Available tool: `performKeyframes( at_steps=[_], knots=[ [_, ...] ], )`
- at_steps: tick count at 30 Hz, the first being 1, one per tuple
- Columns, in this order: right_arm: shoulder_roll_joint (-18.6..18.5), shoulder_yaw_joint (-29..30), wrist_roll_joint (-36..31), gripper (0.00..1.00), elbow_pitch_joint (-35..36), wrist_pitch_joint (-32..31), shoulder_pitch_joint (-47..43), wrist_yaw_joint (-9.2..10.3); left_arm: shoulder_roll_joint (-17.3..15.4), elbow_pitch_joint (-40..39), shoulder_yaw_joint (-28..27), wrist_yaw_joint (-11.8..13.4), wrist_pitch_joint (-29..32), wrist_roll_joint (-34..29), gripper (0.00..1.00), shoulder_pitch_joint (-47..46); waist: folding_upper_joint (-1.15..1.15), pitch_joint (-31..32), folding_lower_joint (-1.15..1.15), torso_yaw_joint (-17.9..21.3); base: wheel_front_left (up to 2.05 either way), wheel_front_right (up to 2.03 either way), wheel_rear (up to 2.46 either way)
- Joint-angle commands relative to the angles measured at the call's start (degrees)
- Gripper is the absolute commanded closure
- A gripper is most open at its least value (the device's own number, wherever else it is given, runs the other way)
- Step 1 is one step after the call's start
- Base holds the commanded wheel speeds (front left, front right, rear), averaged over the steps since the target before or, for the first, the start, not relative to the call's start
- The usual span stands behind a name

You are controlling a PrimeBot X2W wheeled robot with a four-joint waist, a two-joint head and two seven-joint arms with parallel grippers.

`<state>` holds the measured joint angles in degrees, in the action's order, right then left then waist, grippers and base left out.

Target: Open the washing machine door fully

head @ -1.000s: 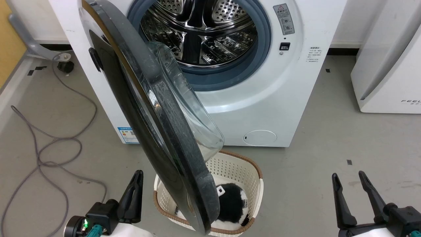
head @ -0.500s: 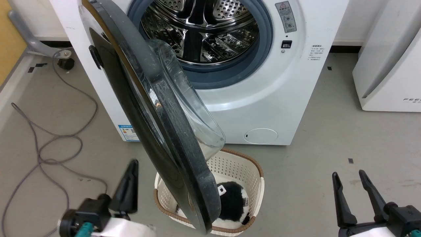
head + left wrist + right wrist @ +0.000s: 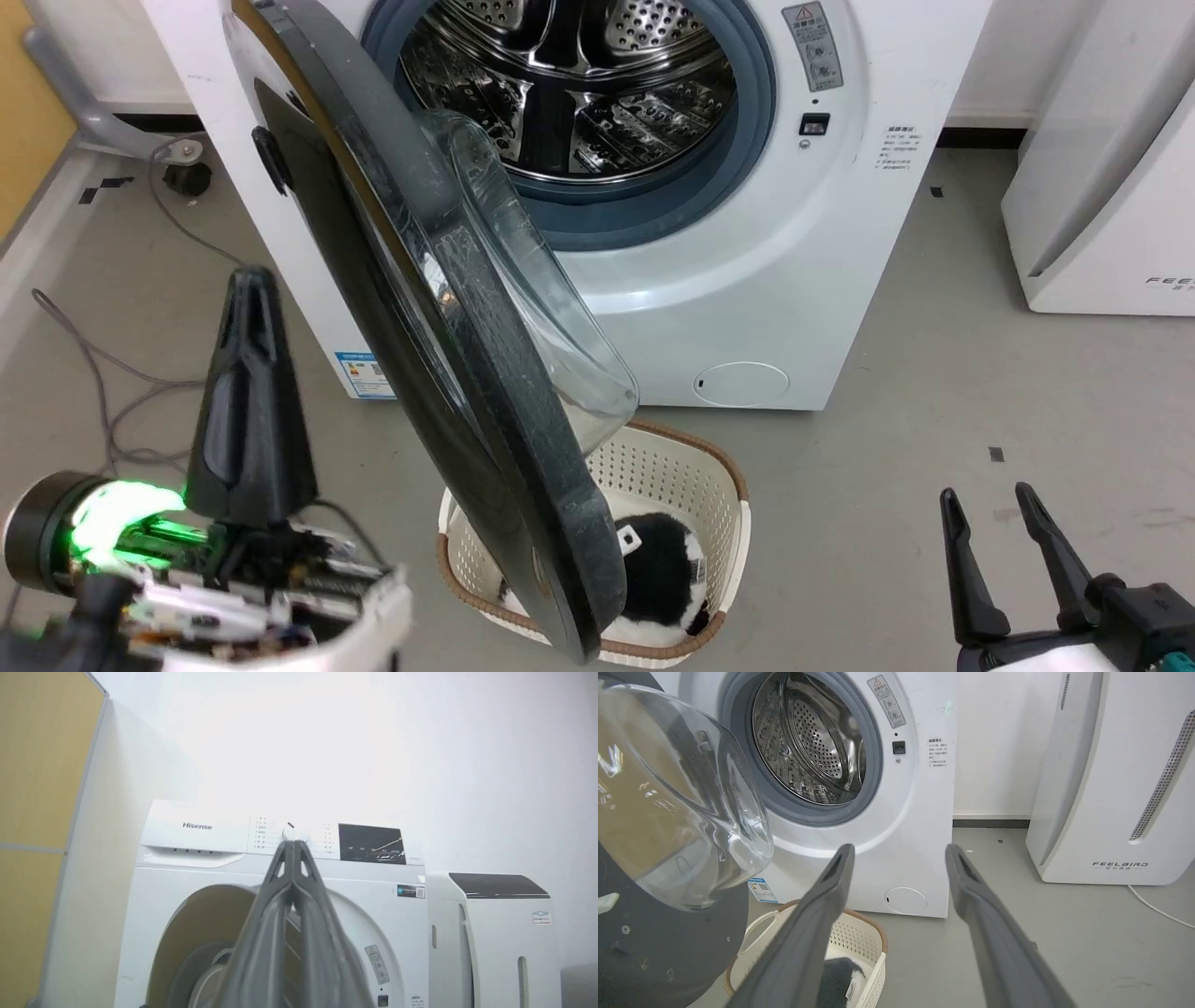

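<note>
Washer (image 3: pixel 747 280): it is ahead of both grippers, with the drum mouth uncovered.
Door (image 3: pixel 495 392): it stands out from the washer, edge-on to the head view. It is just right of the left gripper (image 3: pixel 250 285) and well left of the right gripper (image 3: pixel 988 499). I judge it part open, not yet fully.
Basket (image 3: pixel 691 467): it sits under the door's lower edge, between the two grippers.
Left gripper: the fingers are pressed together and hold nothing. It is raised on the door's outer side and probably clear of it, though the gap is hard to read.
Right gripper: the fingers are spread and empty, held low.
Risk, door: a push from the left gripper's side would swing the door shut rather than open.
Risk, swing path: a wider swing comes toward the left gripper, so the door could strike it.
Risk, cable (image 3: pixel 112 439): it lies below and to the left of the left gripper, where a low arm could snag it.
Left wrist view: it shows the control panel (image 3: pixel 327 842) beyond the fingertips, which the head view cuts off.
Right wrist view: it shows the glass bowl (image 3: pixel 691 802) from inside and deeper into the drum (image 3: pixel 817 751).
</note>
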<state>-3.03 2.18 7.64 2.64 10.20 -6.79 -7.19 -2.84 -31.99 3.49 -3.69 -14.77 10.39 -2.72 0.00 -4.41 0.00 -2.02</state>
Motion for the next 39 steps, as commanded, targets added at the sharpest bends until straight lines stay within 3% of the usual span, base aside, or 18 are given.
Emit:
performKeyframes(
  at_steps=[1,6,11,16,23,26,39],
  knots=[
    [0.15,0.00,0.29,0.00,-0.15,0.28,0.88,-0.30,-0.04,-1.68,1.24,-0.14,-0.23,0.46,1.00,-0.90,0.00,-0.08,0.00,0.03,0.00,0.00,0.00],
    [0.15,-0.01,0.37,0.00,-0.48,0.34,1.07,-0.30,-0.04,-6.80,11.09,-2.05,-0.23,2.97,1.00,-1.06,0.00,-0.35,0.00,0.07,0.00,0.00,0.00],
    [0.15,-0.17,0.35,0.00,-0.83,0.38,1.16,-0.30,-1.55,-3.86,22.36,-3.25,0.52,3.69,1.00,1.57,0.00,-0.08,0.00,0.21,0.00,0.00,0.00],
    [0.15,-0.09,0.34,0.00,-1.07,0.36,0.93,-0.30,-3.92,-0.56,28.78,-3.50,5.15,5.33,1.00,4.62,0.00,0.27,0.00,0.17,0.00,0.00,0.00],
    [0.15,0.04,0.24,0.00,-1.19,0.33,0.62,-0.30,-6.90,5.92,32.33,-3.53,14.07,7.66,1.00,7.85,0.00,0.63,0.00,-0.15,0.00,0.00,0.00],
    [0.15,-0.19,0.26,0.00,-1.29,0.28,0.76,-0.30,-6.31,9.88,33.33,-3.26,15.71,8.39,1.00,7.92,0.00,0.70,0.00,-0.15,0.00,0.00,0.00],
    [0.15,-0.65,0.42,0.00,-1.85,0.41,1.37,-0.30,-2.14,22.62,29.64,0.39,12.14,7.85,1.00,-0.69,0.00,-0.14,0.00,0.46,0.00,0.00,0.00]
  ],
)
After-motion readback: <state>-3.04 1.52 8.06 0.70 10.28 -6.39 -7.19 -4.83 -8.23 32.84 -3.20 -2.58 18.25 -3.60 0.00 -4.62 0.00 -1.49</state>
